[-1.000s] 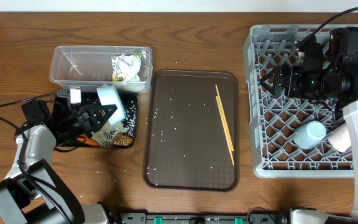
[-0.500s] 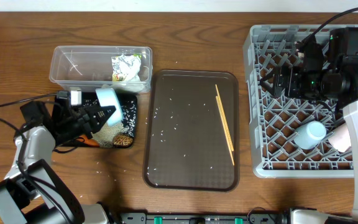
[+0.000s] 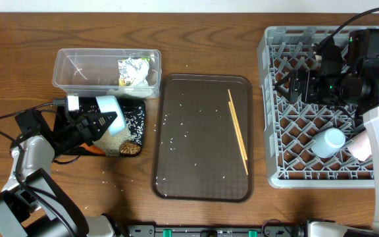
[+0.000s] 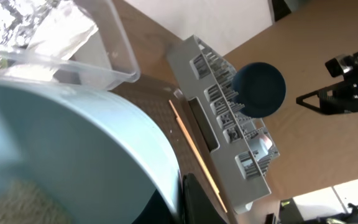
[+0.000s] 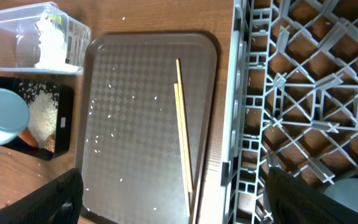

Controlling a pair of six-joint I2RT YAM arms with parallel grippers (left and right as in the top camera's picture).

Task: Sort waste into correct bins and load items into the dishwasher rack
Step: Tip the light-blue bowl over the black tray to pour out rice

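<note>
My left gripper (image 3: 112, 119) is shut on the rim of the small light blue cup (image 3: 108, 105), holding it tilted over the black tray (image 3: 137, 117). The tray holds loose rice (image 3: 114, 138), a brown lump (image 3: 131, 149) and a carrot (image 3: 95, 149). In the left wrist view the cup (image 4: 73, 155) fills the frame beside my finger (image 4: 180, 200). The clear tub (image 3: 77, 69) holds the napkin and wrapper (image 3: 133, 71). The chopsticks (image 3: 237, 130) lie on the brown tray (image 3: 196, 171). My right gripper (image 3: 289, 86) hangs open over the rack (image 3: 272, 59); it is open in its wrist view (image 5: 185, 205).
A light blue cup and a pink cup (image 3: 360, 149) sit in the rack's front right. The dark blue dish (image 4: 260, 89) stands in the rack in the left wrist view. Rice grains dot the brown tray. Cables trail at the table's left edge.
My left gripper and the light blue cup have shifted a little to the left over the black tray. The right arm has not moved.
</note>
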